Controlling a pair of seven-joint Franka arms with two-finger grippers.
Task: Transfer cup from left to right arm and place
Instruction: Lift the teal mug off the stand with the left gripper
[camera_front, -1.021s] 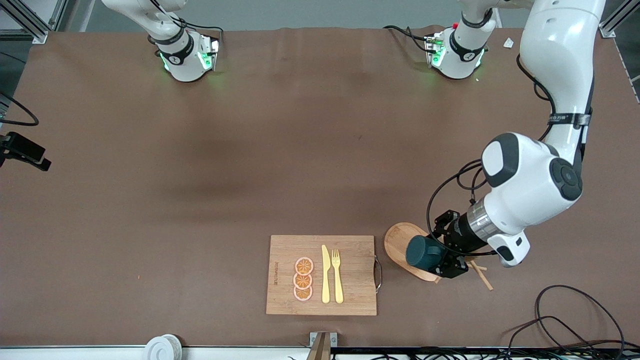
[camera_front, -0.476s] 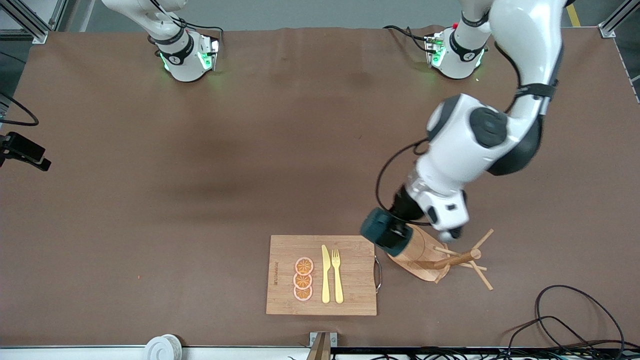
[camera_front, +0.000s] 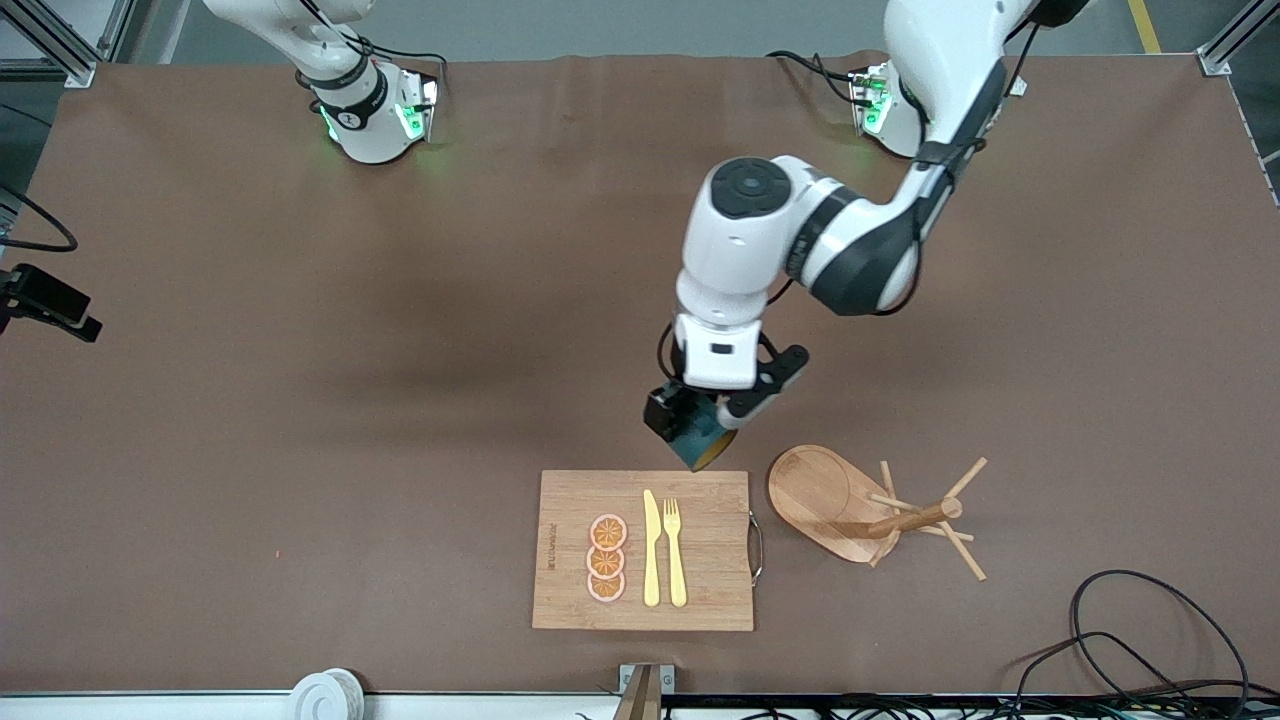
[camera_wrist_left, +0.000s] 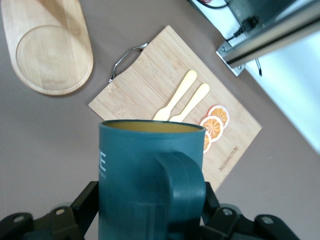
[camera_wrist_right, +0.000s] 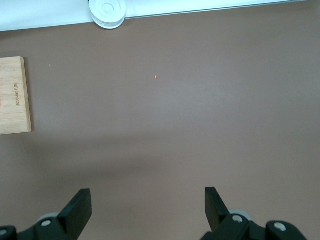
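The left tool (camera_front: 697, 425) is up in the air with its fingers clamped on the cup (camera_front: 703, 440), a dark teal-green mug with a mustard-yellow inside. In the front view it hangs over the bare tabletop (camera_front: 300, 400), just over the top edge of the bamboo cutting board (camera_front: 570, 600). The mug is tipped so its open mouth faces down toward the board, and you can see a sliver of the yellow inside. From the left wrist view the cup (camera_wrist_left: 150, 175) fills the lower part of the frame, handle (camera_wrist_left: 182, 195) facing the camera, with the black fingers (camera_wrist_left: 85, 200) pressed on either side of its body.

On the cutting board there are three orange slices (camera_front: 606, 558) stacked in a line, and beside them, toward the left arm's end, a yellow knife (camera_front: 651, 548) and a yellow fork (camera_front: 675, 550) lying side by side. The board has a metal handle (camera_front: 757, 545) on the edge that faces the wooden peg stand (camera_front: 850, 505). That stand sits just beside the board, toward the left arm's end of the tabletop, standing upright with its pegs sticking out.

The right arm is just waiting. Its tool (camera_wrist_right: 147, 205) shows at the left edge of the front view and in the right wrist view, fingers spread wide with nothing between them, over bare brown tabletop. A corner of the cutting board (camera_wrist_right: 12, 95) and a white roll of tape (camera_wrist_right: 107, 7) at the tabletop's edge show in that view too.
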